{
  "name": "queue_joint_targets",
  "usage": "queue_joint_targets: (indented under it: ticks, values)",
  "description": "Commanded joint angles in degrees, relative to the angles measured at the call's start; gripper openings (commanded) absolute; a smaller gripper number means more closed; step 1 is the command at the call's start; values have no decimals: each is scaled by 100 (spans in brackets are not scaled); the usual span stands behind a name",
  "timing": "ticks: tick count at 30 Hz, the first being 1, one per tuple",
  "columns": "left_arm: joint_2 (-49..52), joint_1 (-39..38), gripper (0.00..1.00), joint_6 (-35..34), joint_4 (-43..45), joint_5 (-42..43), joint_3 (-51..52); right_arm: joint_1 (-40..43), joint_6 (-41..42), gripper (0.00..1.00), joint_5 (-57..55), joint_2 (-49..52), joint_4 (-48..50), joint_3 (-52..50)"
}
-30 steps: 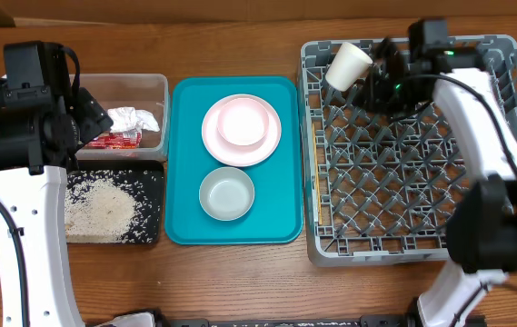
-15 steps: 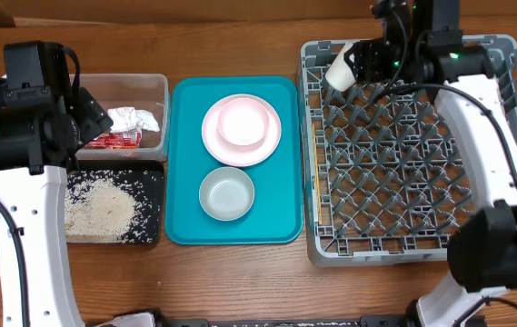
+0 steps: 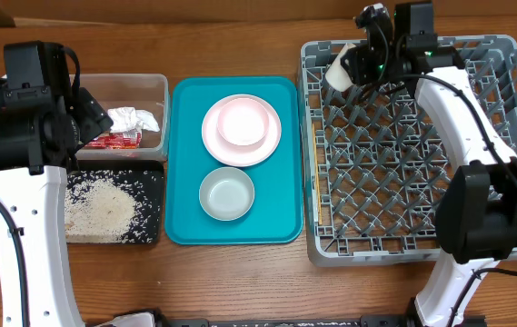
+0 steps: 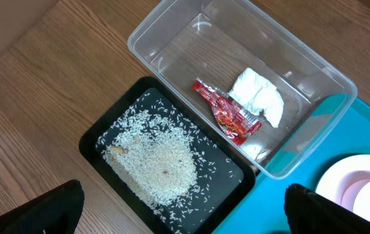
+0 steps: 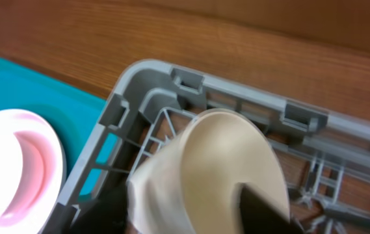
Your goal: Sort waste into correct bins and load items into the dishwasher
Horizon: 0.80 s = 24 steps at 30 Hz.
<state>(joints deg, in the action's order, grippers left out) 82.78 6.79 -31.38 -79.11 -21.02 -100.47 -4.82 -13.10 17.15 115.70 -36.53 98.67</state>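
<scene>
A small white cup point(image 3: 340, 69) lies tilted at the far left corner of the grey dish rack point(image 3: 512, 145). My right gripper point(image 3: 356, 65) is at it. In the right wrist view the cup point(image 5: 211, 162) fills the space between the dark fingers point(image 5: 263, 211), and the gripper point(image 5: 181, 205) is closing on it. A pink plate point(image 3: 213, 136) carries a white-pink bowl point(image 3: 243, 123), with a grey-green bowl point(image 3: 226, 193) nearer. The clear tub point(image 4: 171, 26) holds the napkin point(image 4: 257, 97) and the red wrapper point(image 4: 227, 112). Rice point(image 4: 158, 162) lies in the black tray point(image 4: 97, 140). My left gripper point(image 4: 185, 211) hangs open above the tray.
The teal serving tray point(image 3: 181, 227) sits between the bins and the rack. The rack's upright pegs point(image 3: 394, 173) stand bare across most of its grid. Bare wooden tabletop point(image 3: 240, 282) runs along the front.
My right gripper moved toward the rack's far left corner, let the cup go and is closing round it again. The left arm, bins and tray have not moved.
</scene>
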Motion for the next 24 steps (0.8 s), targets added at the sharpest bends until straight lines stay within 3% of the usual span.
queue_joint_targets:
  ticks: [1,5,9,16,24]
  values:
    - [-17,-7,100,52,2,7,-92,0,-61,22,-17,-22,-98,7]
    - [-17,-7,100,52,2,7,-92,7,-63,17,-20,-68,-271,9]
    - [-17,-7,100,52,2,7,-92,7,-61,4,-17,-164,-463,7]
    - [-17,-4,100,52,4,7,-92,4,-37,4,503,-855,-809,92]
    - [-17,-7,100,52,2,7,-92,7,577,4,2293,-1753,-973,190]
